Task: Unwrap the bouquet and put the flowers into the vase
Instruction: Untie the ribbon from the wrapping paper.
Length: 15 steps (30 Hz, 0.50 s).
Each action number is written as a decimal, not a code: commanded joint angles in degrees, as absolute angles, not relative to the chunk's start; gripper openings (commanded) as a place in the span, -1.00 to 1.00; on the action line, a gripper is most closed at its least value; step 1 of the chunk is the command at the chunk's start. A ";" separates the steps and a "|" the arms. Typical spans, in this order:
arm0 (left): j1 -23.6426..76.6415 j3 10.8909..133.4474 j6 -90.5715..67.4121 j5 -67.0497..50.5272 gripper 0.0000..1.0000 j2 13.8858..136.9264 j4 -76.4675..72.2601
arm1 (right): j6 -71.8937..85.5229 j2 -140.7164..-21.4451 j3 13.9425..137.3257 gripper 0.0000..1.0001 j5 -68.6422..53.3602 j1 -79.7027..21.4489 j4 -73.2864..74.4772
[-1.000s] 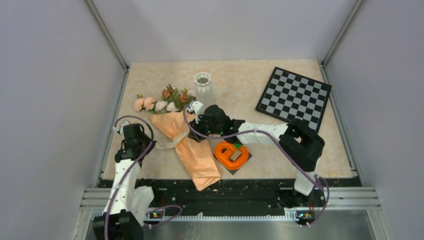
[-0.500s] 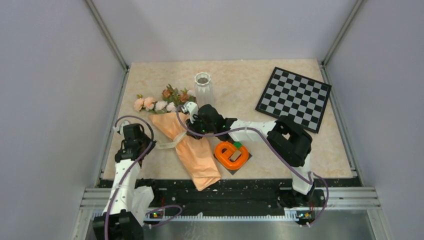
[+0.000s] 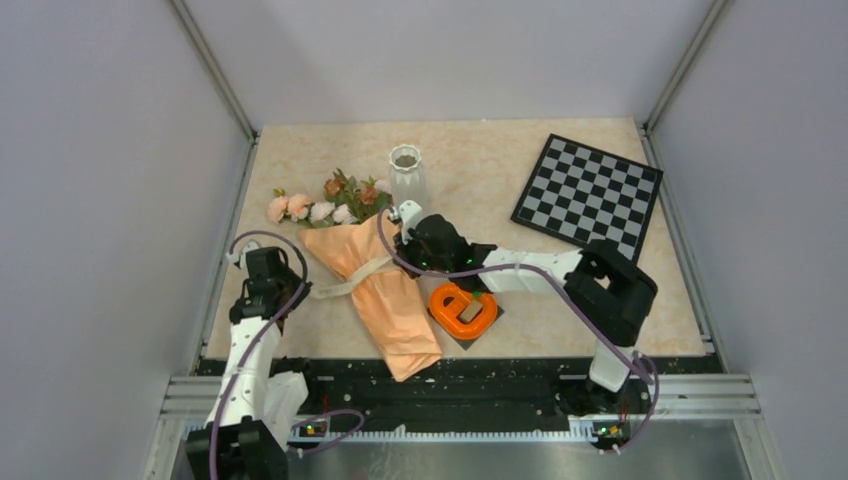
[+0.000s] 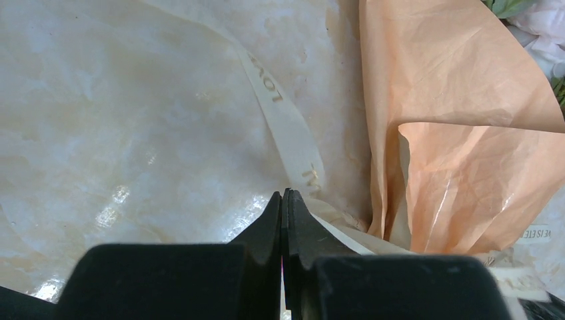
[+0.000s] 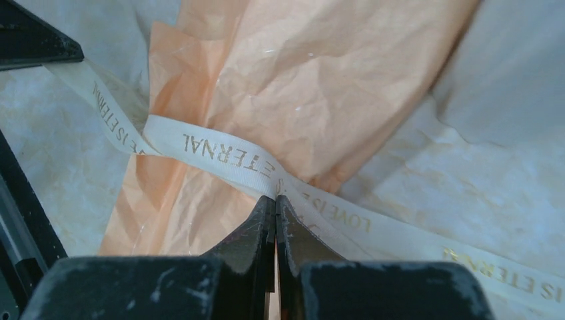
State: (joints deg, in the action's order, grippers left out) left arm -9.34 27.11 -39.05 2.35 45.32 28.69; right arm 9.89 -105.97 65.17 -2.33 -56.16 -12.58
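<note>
The bouquet (image 3: pixel 385 305) lies slantwise on the table in peach kraft paper (image 5: pixel 320 80), cinched by a cream ribbon (image 3: pixel 340 285). The flowers (image 3: pixel 320 208) stick out of its far left end. The white ribbed vase (image 3: pixel 406 175) stands upright just right of them. My left gripper (image 3: pixel 297 290) is left of the bundle, shut on a ribbon tail (image 4: pixel 283 120) that runs away from its tips (image 4: pixel 286 195). My right gripper (image 3: pixel 397 262) is at the bundle's right side. It is shut, pinching the ribbon (image 5: pixel 213 150) where it crosses the paper at the tips (image 5: pixel 274 197).
An orange plastic ring (image 3: pixel 463 308) sits on a dark square just right of the bouquet, under my right forearm. A checkerboard (image 3: pixel 588 195) lies at the back right. Grey walls close in the table on both sides and at the back.
My right gripper has shut on the ribbon at the bundle's right side, after reaching slightly left and coming back. The left arm and bouquet have stayed put.
</note>
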 commanded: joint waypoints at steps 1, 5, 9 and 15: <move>-10.68 30.37 -38.64 1.91 -1.00 47.39 26.92 | 15.93 -95.78 60.80 -1.00 7.26 -53.92 -15.20; -11.84 32.91 -38.96 0.85 -1.00 49.60 26.48 | 22.28 -89.30 53.85 -1.00 10.85 -49.38 -13.18; -13.28 33.64 -39.62 1.46 -1.00 50.18 26.59 | 27.21 -83.27 46.92 -1.00 12.58 -43.91 -11.69; -16.97 33.74 -41.30 6.63 -1.00 48.52 32.96 | 33.46 -78.59 40.39 -1.00 15.44 -35.88 -8.02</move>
State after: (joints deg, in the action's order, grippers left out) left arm -14.83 31.83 -40.03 2.66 50.11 29.10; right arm 27.29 -81.95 42.98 11.79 -39.03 -10.48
